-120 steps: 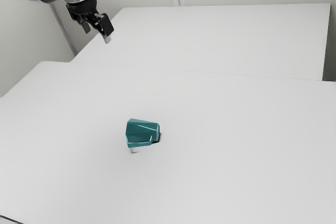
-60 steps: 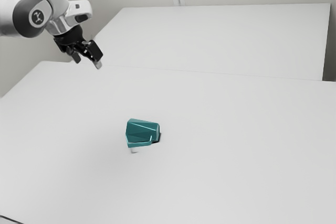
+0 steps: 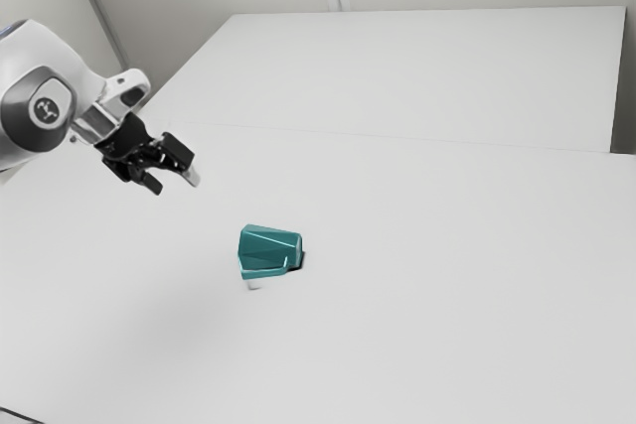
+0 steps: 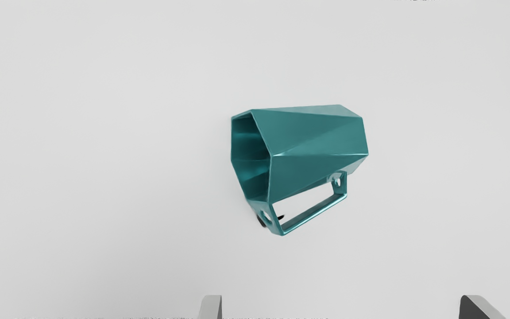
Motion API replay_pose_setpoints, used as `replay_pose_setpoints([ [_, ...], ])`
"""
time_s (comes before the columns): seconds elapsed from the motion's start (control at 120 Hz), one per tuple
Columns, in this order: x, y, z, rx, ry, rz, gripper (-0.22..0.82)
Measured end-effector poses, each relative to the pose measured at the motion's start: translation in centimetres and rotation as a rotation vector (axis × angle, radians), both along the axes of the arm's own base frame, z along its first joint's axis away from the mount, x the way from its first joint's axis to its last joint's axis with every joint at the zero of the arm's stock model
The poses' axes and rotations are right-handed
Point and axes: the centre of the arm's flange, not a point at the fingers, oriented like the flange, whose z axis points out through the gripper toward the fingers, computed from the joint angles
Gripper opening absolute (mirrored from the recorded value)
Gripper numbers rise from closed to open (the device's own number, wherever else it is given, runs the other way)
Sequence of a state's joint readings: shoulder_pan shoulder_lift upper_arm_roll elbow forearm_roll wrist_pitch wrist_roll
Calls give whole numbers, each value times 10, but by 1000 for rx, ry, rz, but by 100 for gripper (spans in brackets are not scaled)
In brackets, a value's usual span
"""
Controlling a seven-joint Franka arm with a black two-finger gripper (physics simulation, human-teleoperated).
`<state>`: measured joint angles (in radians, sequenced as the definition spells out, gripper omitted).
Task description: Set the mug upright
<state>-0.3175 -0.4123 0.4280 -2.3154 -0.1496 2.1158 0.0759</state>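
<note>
A teal faceted mug (image 3: 268,251) lies on its side on the white table, near the middle of the exterior view. The gripper (image 3: 175,180) hangs above the table, up and to the exterior view's left of the mug, apart from it. In the wrist view the mug (image 4: 317,137) shows its open mouth and its angular handle, which leans down onto the table. The gripper (image 4: 341,305) is open there, its two fingertips wide apart with nothing between them, the mug lying beyond them.
The white tabletop (image 3: 447,275) spreads around the mug on all sides. Behind it stands another white surface (image 3: 417,76), with pale walls beyond. A thin dark line (image 3: 20,415) crosses the exterior view's lower left corner.
My hand has come down in the exterior view, drifting slightly left at first, and has tilted, so it is closer to the mug's height. The mug has stayed put.
</note>
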Motion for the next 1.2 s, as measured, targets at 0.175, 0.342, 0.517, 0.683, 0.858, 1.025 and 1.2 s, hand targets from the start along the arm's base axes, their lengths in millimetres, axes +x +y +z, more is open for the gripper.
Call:
replay_pose_setpoints([
  [0.175,-9,18,-17,-76,18,70,58],
  [0.342,-12,33,-37,-134,49,117,57],
  [0.517,-3,44,-80,-241,119,188,57],
  [0.683,8,41,-117,-321,156,219,56],
  [0.858,14,38,-142,-399,149,225,56],
  [1.025,20,38,-171,-465,127,234,56],
  [1.2,24,41,-180,-510,60,208,56],
])
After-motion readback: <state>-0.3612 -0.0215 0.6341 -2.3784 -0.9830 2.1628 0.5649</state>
